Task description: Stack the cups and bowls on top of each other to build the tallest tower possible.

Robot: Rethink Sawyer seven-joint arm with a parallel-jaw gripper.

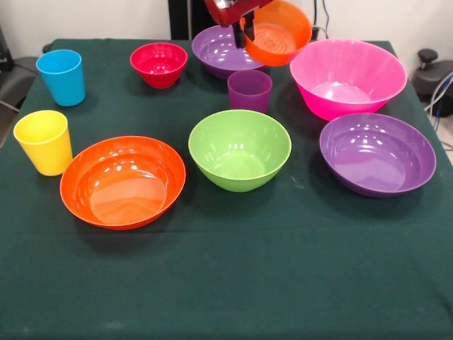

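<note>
Nothing is stacked yet: on the desk (226, 283), wide orange bowl (122, 182), green bowl (240, 149), purple bowls (377, 154) and cups (44, 142) are sitting apart, pink bowl (348, 77) farther back. Farthest, the jaws (247, 28) are carrying the small orange bowl (277, 32) aloft, tilted, clamped on its rim, so the tower is barely beginning.

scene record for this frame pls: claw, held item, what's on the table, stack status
claw: top edge, shut on small orange bowl
small orange bowl: lifted, tilted, above far purple bowl and pink bowl
cups: blue cup, yellow cup, purple cup, all upright
other bowls: red bowl, wide orange bowl, green bowl, near purple bowl
stack: none yet, each piece stands apart on the table
</note>
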